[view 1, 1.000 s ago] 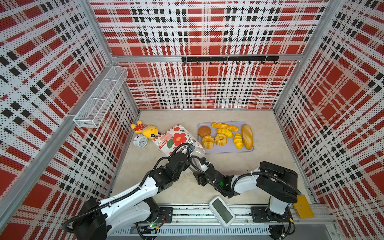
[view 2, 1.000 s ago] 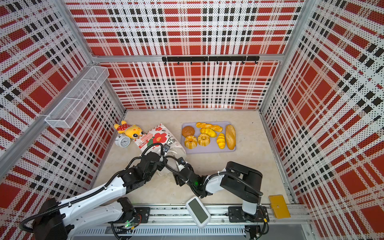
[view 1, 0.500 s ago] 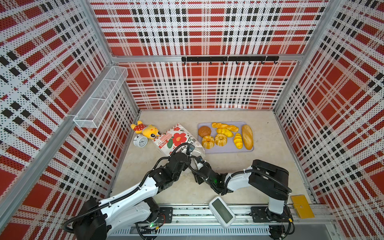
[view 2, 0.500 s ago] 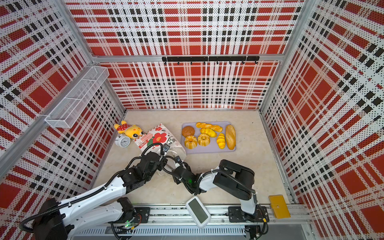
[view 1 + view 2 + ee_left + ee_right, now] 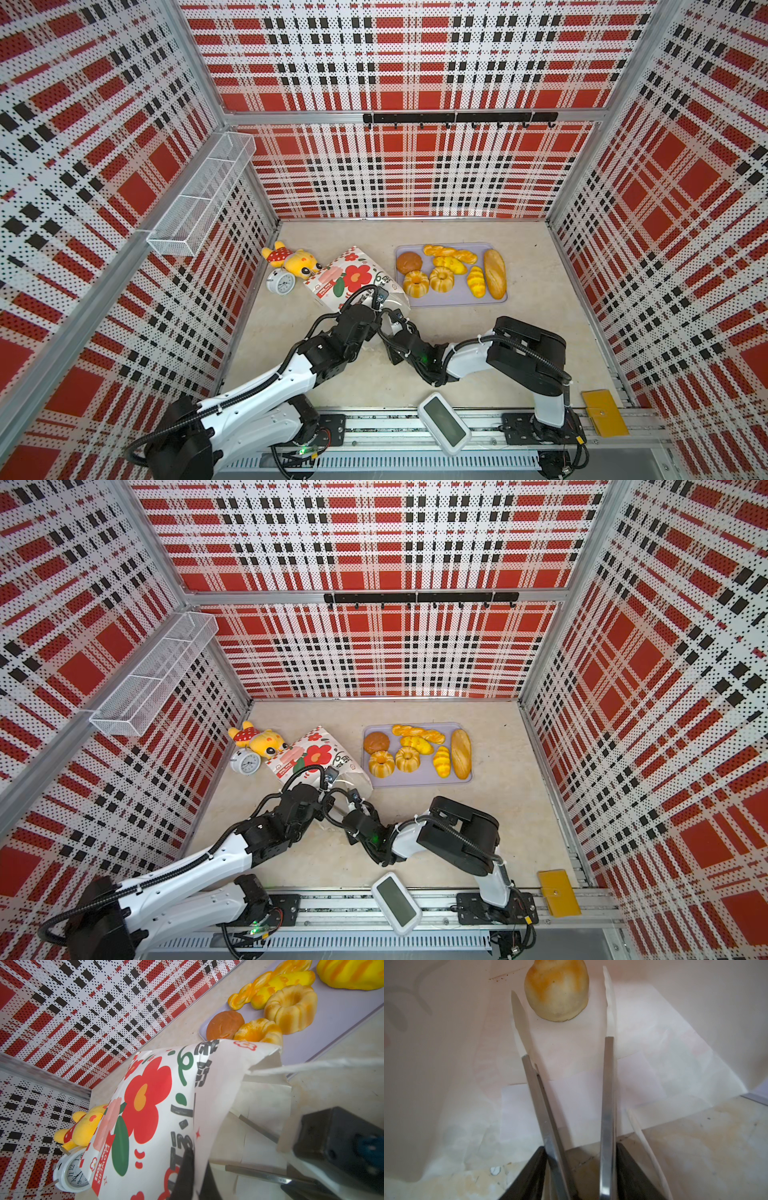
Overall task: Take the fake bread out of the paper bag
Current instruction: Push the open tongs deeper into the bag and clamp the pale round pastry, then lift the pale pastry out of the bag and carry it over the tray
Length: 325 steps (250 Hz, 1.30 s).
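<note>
White paper bag with red flowers (image 5: 353, 276) lies on its side. The left gripper (image 5: 195, 1172) is clamped on its upper rim. Inside the bag, the metal tongs held by the right gripper (image 5: 564, 1012) stand spread either side of a small pale golden toy bread roll (image 5: 556, 991), not touching it. Seven glossy toy loaves (image 5: 440, 278) rest on a lilac tray (image 5: 453, 298) just beside the bag.
</note>
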Tool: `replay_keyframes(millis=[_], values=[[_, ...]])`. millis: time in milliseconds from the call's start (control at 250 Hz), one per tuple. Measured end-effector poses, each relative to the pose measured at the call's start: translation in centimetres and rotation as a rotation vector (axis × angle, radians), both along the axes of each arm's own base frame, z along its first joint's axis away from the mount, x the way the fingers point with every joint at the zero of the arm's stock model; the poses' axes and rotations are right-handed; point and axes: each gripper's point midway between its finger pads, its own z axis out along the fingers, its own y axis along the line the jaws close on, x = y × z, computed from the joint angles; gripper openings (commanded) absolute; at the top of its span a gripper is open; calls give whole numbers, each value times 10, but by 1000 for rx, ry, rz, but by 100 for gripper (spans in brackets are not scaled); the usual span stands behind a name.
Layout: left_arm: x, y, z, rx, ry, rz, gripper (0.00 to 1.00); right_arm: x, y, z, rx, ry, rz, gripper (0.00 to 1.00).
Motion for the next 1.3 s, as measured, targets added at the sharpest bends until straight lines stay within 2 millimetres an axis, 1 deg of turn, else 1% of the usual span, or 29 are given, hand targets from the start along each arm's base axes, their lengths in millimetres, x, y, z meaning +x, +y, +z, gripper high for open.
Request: replay_keyframes(millis=[264,428,556,640,748,880,976,1132,1208,1301], values=[[0,0,1,-3,-2,0,0,-2,-2,2,-9,20,12,42],[0,-1,1,-6,-5,-1,0,-5,-4,2,-21,38,24,41],[1,-1,2,-7,-6,-1,0,-3,-4,2,-30,53,27,40],[1,-1,2,-8,-6,-1,0,-2,-3,2,-31,63,29,37],[1,-1,2,-8,-7,0,0,-2,-3,2,-32,73,34,35],[1,-1,3,-15,-11,1,0,-2,-4,8,-27,88,41,35],[2,-2,4,-23,-15,3,0,2,-6,15,-8,98,39,34],[2,-2,4,-26,-14,4,0,10,-9,23,22,108,32,26],[2,-2,4,-26,-14,4,0,10,-9,22,25,115,38,25],[2,-2,4,-26,-14,4,0,8,-8,23,29,125,46,21]])
